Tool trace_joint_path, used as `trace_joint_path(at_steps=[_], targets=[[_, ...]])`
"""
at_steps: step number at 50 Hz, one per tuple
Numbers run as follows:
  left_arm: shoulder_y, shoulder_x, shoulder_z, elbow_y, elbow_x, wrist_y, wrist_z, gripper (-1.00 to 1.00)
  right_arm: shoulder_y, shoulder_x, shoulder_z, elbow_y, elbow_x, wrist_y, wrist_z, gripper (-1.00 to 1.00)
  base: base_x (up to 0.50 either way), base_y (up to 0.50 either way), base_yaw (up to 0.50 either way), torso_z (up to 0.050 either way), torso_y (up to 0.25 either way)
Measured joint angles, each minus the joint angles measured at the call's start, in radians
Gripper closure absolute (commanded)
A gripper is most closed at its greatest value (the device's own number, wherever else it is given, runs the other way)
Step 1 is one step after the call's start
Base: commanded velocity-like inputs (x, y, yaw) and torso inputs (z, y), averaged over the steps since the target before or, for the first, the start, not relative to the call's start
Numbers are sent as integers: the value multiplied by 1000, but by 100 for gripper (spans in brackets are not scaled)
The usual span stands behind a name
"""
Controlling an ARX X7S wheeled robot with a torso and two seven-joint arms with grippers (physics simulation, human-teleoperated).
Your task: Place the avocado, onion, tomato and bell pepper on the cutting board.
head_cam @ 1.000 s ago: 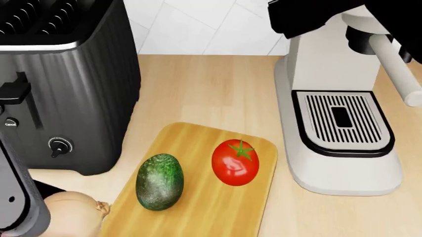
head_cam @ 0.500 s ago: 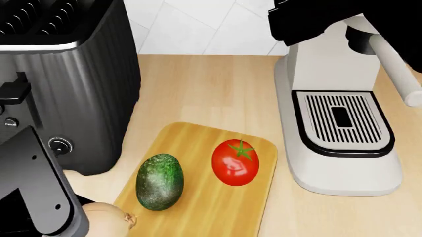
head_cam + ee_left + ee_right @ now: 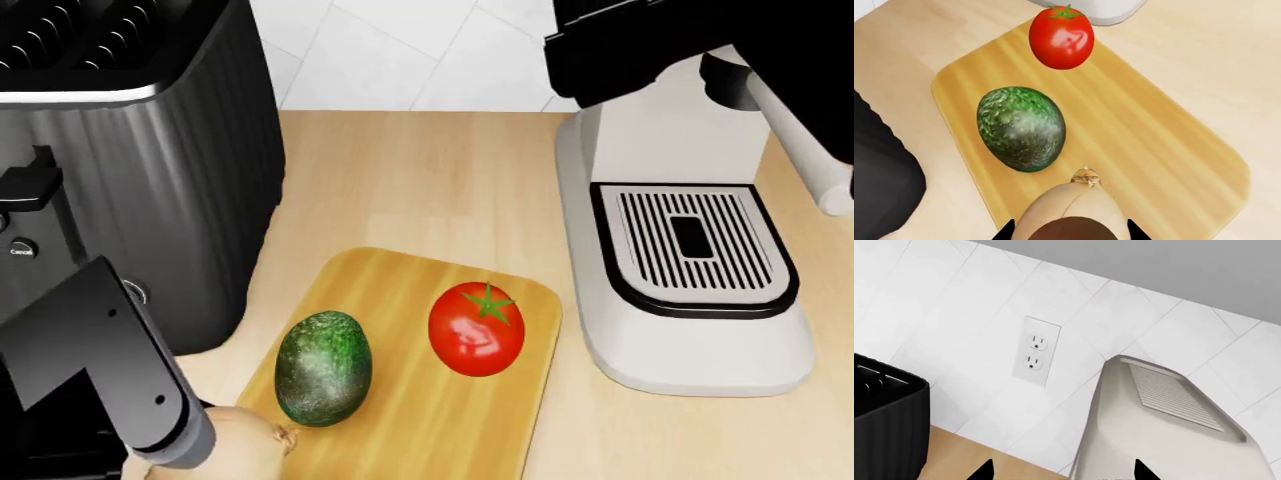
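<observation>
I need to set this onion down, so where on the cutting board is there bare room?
The cutting board is bare beside the avocado, on the coffee machine side, below the tomato. The toaster-side edge by the avocado is crowded; the left gripper holds the onion there.

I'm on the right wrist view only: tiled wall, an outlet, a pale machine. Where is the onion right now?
Observer: The onion is in the left gripper, over the near end of the cutting board, as the left wrist view shows.
Operator: What's already on the board?
Observer: The avocado and the tomato lie side by side on it, apart from each other.
Operator: Is the onion clear of the avocado?
Observer: In the left wrist view a strip of bare board shows between them; they don't touch.
Operator: Any sign of the bell pepper?
Observer: None; no view shows it.
</observation>
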Motion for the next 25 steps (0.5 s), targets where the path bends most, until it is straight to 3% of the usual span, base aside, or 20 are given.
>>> trace_joint_path(at_steps=[25], targets=[[68,32,13,-14,102,27,63,100,-16,9,2,-8,6,-7,4,-100,0,0,0,0,0]])
